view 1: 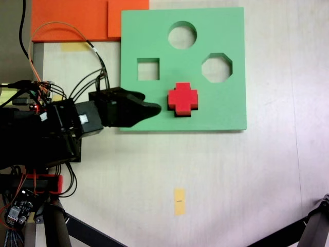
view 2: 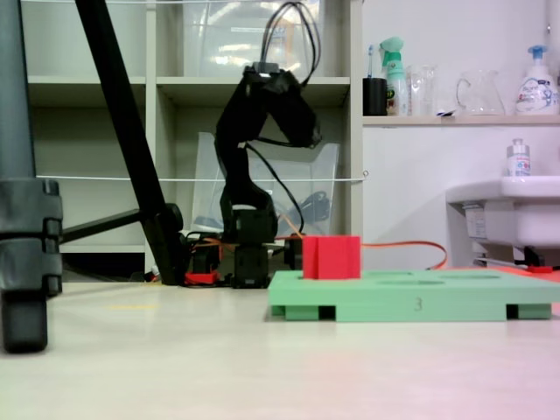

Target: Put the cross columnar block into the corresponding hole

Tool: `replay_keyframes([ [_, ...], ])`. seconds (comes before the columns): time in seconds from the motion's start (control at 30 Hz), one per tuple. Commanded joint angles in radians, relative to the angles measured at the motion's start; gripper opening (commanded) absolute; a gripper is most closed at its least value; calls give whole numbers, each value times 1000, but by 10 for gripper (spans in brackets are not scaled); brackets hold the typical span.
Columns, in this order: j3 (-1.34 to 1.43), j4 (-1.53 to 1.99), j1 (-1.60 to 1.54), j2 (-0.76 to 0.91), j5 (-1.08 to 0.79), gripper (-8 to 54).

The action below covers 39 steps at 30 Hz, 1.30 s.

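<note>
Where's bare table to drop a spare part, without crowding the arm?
Free: the pale table below the green board, around the yellow tape strip, and the strip right of the board. Crowded: the left edge, with the arm, its wires and the gripper near the red cross block.

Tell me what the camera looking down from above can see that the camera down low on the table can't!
From above, a fixed view shows the board's cutout shapes: a round hole, a square hole and an eight-sided hole. It also shows the red block's plus shape and the gripper just left of it.

From table height, a fixed view shows shelves, a sink, and how far the red block stands above the green board.

Both fixed views show the block, the board and the black arm.
</note>
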Motion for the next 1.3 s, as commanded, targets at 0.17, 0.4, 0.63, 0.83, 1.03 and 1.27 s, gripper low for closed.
replay_keyframes([
  [0.17,310,-364,241,72,-396,411],
  [0.4,692,-779,334,72,-453,410],
  [0.63,1054,-950,325,75,-463,411],
  [0.83,1189,-948,295,78,-465,411],
  [1.03,1253,-953,287,77,-488,367],
  [1.27,1255,-971,296,75,-483,337],
])
